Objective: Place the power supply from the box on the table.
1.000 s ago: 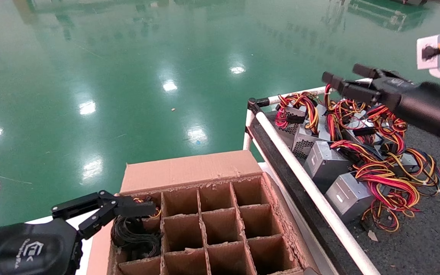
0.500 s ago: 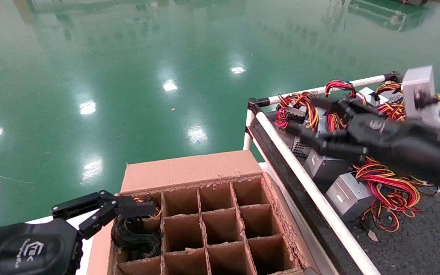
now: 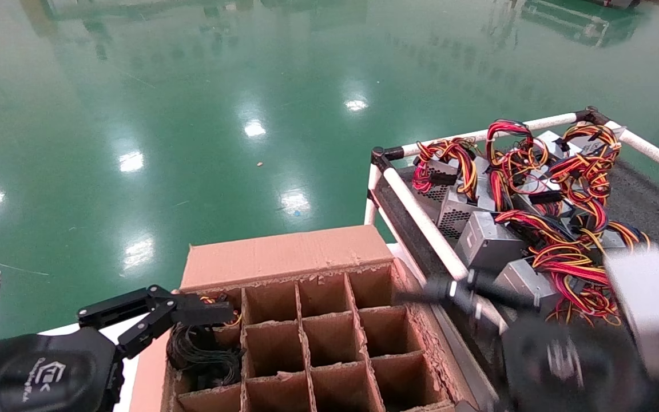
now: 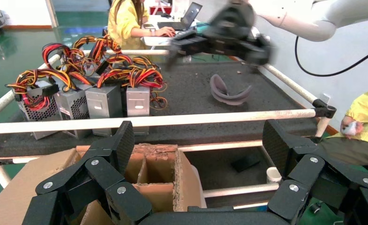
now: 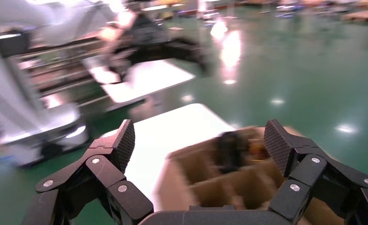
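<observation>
Only one spread finger of the right pincer (image 3: 449, 289) overhangs the box (image 3: 306, 337).

Head view: high up, angled forward and down over the box (image 3: 306, 337) and the worktop (image 3: 650, 366). Left wrist view: close behind the left tool (image 4: 198, 154), facing across the box rim to the worktop beyond. Right wrist view: behind the right tool (image 5: 198, 152), probably facing the same box; heavily smeared.
</observation>
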You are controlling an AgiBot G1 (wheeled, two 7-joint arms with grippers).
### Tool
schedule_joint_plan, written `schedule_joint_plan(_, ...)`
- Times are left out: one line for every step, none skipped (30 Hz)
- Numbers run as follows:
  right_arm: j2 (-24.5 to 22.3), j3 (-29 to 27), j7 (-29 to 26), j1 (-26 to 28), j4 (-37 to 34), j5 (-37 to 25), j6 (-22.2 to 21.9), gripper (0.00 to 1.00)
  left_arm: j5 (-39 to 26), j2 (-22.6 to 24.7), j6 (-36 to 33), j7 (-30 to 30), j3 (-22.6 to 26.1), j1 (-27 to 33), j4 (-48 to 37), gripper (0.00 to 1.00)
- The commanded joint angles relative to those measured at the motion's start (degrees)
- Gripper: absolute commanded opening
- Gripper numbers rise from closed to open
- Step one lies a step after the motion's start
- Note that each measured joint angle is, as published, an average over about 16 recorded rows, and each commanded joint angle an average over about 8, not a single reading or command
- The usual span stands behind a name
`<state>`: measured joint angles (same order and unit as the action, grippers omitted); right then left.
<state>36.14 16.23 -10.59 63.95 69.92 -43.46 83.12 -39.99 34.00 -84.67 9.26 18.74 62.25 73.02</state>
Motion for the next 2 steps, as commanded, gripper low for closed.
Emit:
schedule_joint_plan(-1.1,-0.2,-0.2,-2.4,3.8,1.6,2.6,1.0,0.0,0.0,0.0,0.0,0.0,0.0,0.0,1.0)
schedule_joint_plan(-1.2,-0.2,-0.2,-2.6,4.1,1.8,2.9,1.0,0.0,0.0,0.0,0.0,0.0,0.0,0.0,1.0)
